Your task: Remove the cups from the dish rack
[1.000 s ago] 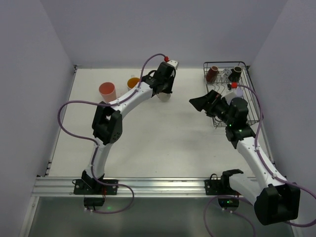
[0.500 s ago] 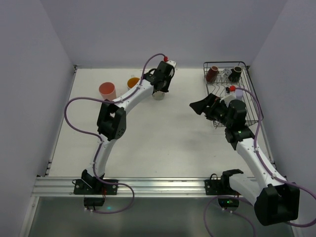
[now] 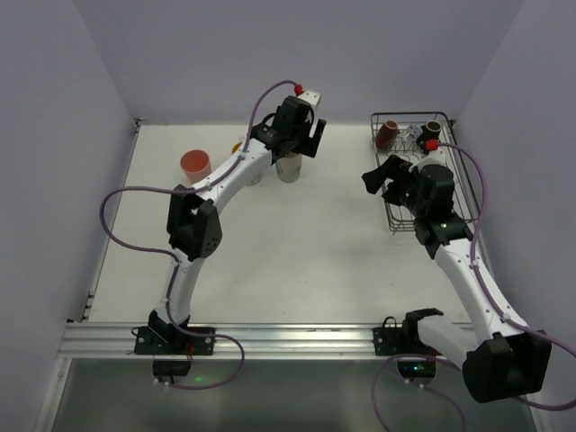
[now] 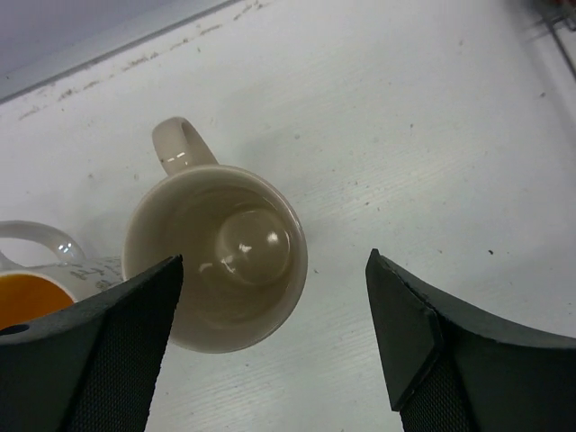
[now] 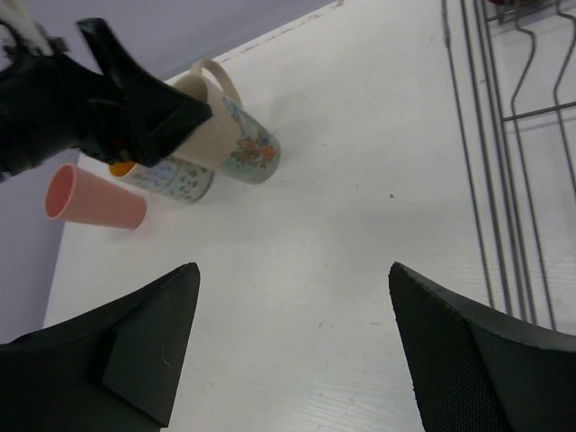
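Left wrist view: the cream mug (image 4: 216, 279) is seen upright on the table (image 4: 450, 135), below the left gripper (image 4: 273, 265), whose fingers are spread. The right gripper (image 5: 295, 270) is likewise held spread beside the dish rack (image 3: 457, 193).

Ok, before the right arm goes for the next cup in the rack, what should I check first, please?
1. The left gripper open above the cream mug: ok.
2. The cream mug upright on the table: ok.
3. The right gripper open and empty: ok.
4. A brown mug waiting in the dish rack: ok.
5. A free path into the dish rack: cannot tell.
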`<state>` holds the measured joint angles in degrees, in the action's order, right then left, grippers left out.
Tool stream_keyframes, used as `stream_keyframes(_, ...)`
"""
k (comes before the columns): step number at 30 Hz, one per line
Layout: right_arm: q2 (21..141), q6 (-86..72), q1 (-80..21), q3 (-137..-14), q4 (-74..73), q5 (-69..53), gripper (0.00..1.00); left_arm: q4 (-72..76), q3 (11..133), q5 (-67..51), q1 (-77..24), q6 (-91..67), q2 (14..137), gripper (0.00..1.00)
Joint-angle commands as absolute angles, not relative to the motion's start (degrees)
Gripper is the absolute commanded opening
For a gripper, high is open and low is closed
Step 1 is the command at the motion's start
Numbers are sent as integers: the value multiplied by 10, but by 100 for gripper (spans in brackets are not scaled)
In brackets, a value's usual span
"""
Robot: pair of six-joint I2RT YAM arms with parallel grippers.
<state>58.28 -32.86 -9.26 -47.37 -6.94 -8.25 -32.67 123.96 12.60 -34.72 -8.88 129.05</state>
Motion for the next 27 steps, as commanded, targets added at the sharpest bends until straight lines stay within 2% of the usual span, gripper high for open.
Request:
stream_keyframes(1,596,-280,-87,-516,-111,9,85,-296,1249,101,-346,-91,1202,88)
stream_keyframes(5,622,-255,-57,-553,-131,108,82,-273,1206,49,-355,-104,1102,91)
stream_keyframes(7,630,-254,-20,-561,-132,110,81,-235,1154,22,-365,-124,1046,92)
stream_keyframes(10,662,-247,25,-591,-142,120,84,-121,926,-41,-367,-159,867,93)
stream_keyframes(14,711,-236,44,-624,-153,154,93,-48,751,-76,-368,-199,721,95)
stream_keyframes(17,750,-231,52,-642,-155,171,99,-51,660,-91,-369,-204,638,96)
stream_keyframes(22,824,-225,77,-671,-160,156,99,-119,558,-72,-369,-172,531,100)
stream_keyframes(27,886,-223,83,-703,-161,161,99,-157,512,-10,-369,-134,448,100)
